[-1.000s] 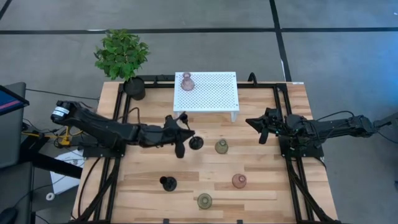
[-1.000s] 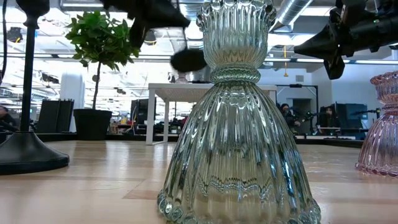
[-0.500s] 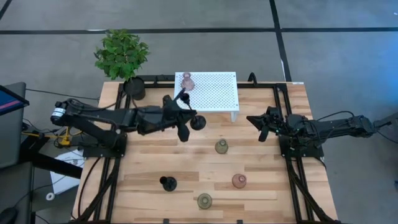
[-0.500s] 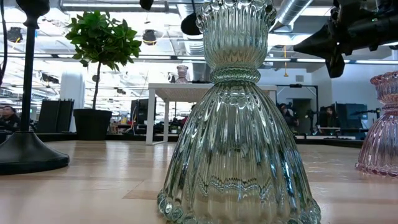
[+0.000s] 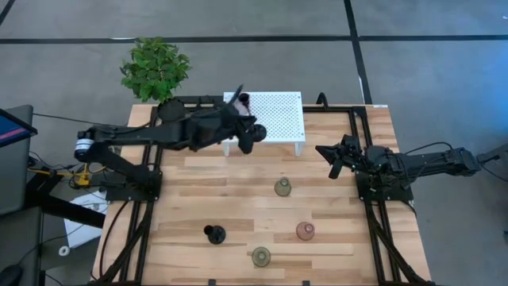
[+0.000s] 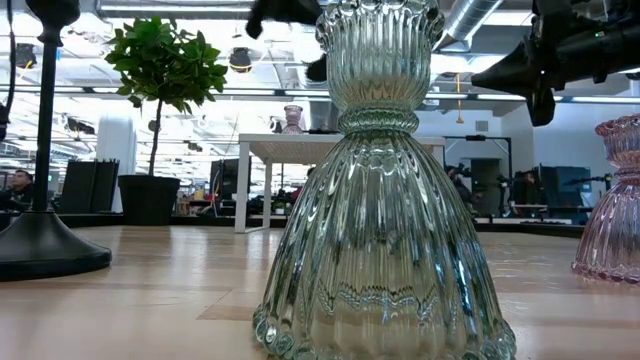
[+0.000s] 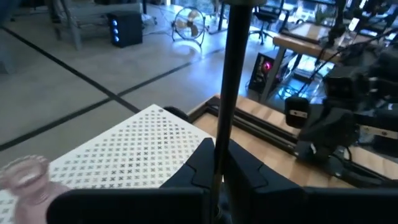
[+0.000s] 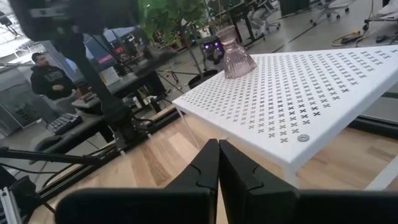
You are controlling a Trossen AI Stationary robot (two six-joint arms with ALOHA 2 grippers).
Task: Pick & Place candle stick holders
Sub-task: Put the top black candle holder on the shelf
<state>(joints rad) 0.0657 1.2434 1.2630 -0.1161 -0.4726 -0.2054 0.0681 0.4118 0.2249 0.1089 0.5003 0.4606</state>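
Note:
My left gripper (image 5: 240, 127) is shut on a black candle stick holder (image 5: 251, 141) with a round base and thin stem. It holds it in the air over the near left part of the white perforated stand (image 5: 278, 115). A pink glass holder (image 7: 25, 180) stands on that stand's far left corner. On the table stand two olive-green holders (image 5: 282, 187) (image 5: 261, 256), a pink one (image 5: 305, 230) and a second black one (image 5: 213, 233). My right gripper (image 5: 332, 163) is shut and empty at the table's right side, above the wood. My left gripper pinches the black holder's thin stem (image 7: 222, 134) between its two fingers, which lie across the stem. The holder is lifted clear and tilted: its round base (image 5: 252, 142) is toward the near side and its stem top (image 5: 237, 94) toward the far edge.
A potted plant (image 5: 155, 70) in a black pot (image 5: 171, 111) stands at the table's far left corner, close to my left arm. The white stand's right part (image 5: 286, 111) is bare. In the low view an olive-green holder (image 6: 380, 200) fills the foreground.
My left gripper has carried the black holder up and toward the table's far edge, from over the wood near the stand's front to above the stand's left part. The holder has stayed in the hold, clear of the table.

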